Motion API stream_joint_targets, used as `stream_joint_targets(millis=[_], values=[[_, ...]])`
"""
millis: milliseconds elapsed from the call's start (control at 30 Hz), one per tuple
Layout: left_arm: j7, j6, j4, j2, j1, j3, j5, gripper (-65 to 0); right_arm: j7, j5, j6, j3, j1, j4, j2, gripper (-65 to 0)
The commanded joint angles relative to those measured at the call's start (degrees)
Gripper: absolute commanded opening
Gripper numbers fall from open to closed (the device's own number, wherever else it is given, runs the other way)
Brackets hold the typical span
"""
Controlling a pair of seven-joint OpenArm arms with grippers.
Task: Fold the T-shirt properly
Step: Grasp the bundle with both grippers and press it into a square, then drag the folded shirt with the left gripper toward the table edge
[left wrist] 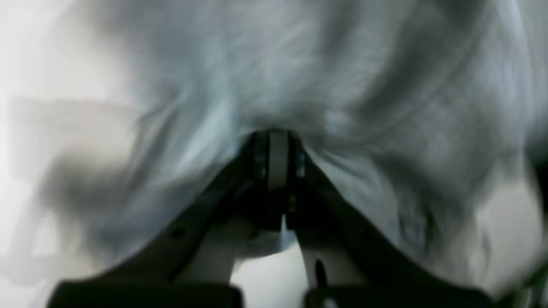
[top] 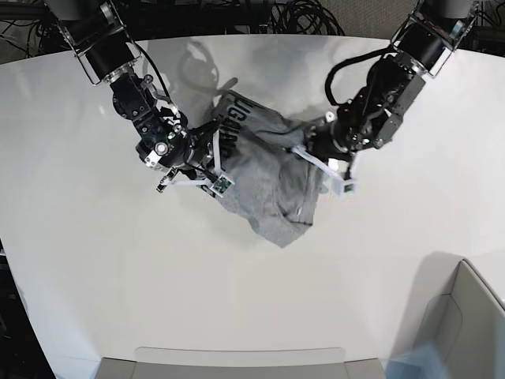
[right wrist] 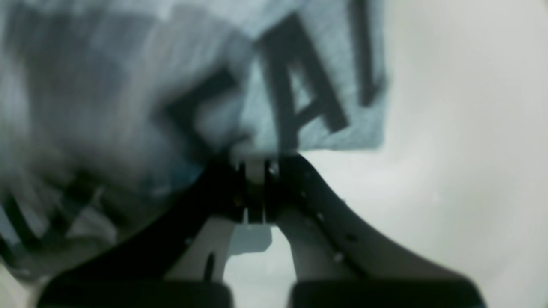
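A heather-grey short-sleeved cotton T-shirt is bunched between the two arms over the middle of the broad white round-edged table, its lower part hanging in a loose point toward the near side and a band of black block capital lettering showing on the far, upper fold. The right gripper, on the black jointed arm at the left of the base view, has its jaws pressed together on the edge of the cloth at the lettered side; in the right wrist view that gripper is closed with a thin strip of pale fabric pinched between its black fingers, and large blurred black letters on the grey cloth fill the space just above it, the bare table off to the right. The left gripper, on the arm at the right of the base view, is likewise closed on the opposite side of the garment; the left wrist view shows it clamped on a fold of grey fabric that spreads out, streaked and blurred, across nearly the whole picture. At the near right corner of the table stands a pale grey open bin
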Motion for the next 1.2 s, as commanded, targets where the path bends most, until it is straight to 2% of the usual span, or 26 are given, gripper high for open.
stream_joint_targets(millis=[0, 133, 267, 367, 533, 667, 733, 833, 967, 1167], values=[[-0.40, 0.03, -0.03, -0.52, -1.03, -2.49, 0.18, -65.0, -0.79, 1.02, 0.59, -1.68, -0.63, 0.99, 0.18, -65.0], [-0.40, -0.06, -3.81, 0.97, -6.57, -6.79, 0.18, -65.0, -0.79, 1.02, 0.50, -7.04, -2.92, 5.65, -1.05, -65.0], [-0.40, -0.06, -6.80, 3.26, -11.67, -6.88, -0.18, -65.0, -0.79, 1.02, 0.33, -6.69, -4.94, 11.46, -0.87, -65.0], [-0.58, -0.06, -5.92, 3.52, -12.37, -7.32, -0.26, -65.0, -0.97, 1.02, 0.33, -0.97, -7.40, 16.82, -0.78, -65.0], [-0.40, -0.06, 1.90, 3.52, -11.58, -6.71, -0.35, -65.0, -0.88, 1.02, 0.33, 14.59, -10.83, 22.44, -1.40, -65.0], [-0.40, 0.20, 9.73, 4.93, -6.13, -6.79, -0.35, -65.0, -0.88, 1.02, 0.41, 28.57, -11.27, 22.27, -3.51, -65.0], [-0.40, 0.03, 10.61, 6.16, -4.55, -6.53, -0.26, -65.0, -0.88, 1.02, 0.59, 33.49, -11.80, 22.27, -4.21, -65.0], [-0.40, 0.03, 9.11, 8.27, -4.11, -2.84, 0.35, -65.0, -0.88, 1.02, 0.59, 36.13, -12.41, 22.18, -4.04, -65.0], [-0.40, 0.03, 6.21, 8.53, -4.64, 4.55, 1.93, -65.0, -0.79, 1.02, 0.59, 37.27, -14.26, 22.18, -3.86, -65.0], [-0.40, -0.06, -7.06, 8.36, -4.72, 10.35, 2.20, -65.0, -0.79, 1.02, 0.68, 36.92, -16.46, 22.18, -3.86, -65.0]])
